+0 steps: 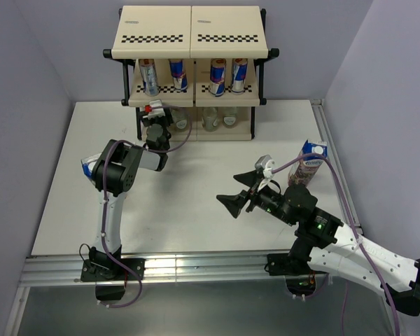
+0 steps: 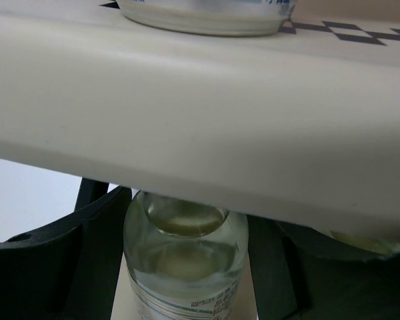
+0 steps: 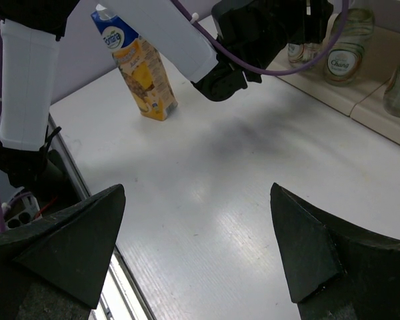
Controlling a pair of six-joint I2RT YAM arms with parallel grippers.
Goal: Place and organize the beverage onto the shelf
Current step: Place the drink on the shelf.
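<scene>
Over the white table [image 3: 207,200] the right gripper [image 3: 197,192] gapes wide, the yellow carton [image 3: 143,73] ahead-left of its fingers, while the left gripper [image 2: 187,283] flanks a bottle [image 2: 185,257] beneath a shelf [image 2: 187,120] tier, clamped or not I cannot tell, and only the overhead view shows the purple carton [image 1: 308,164].

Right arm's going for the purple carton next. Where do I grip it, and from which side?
Take the purple carton on its flat body panels at mid-height, below the gable top. It stands upright by the right edge of the table, so probably bring the open right gripper in level from the table-centre side.
</scene>
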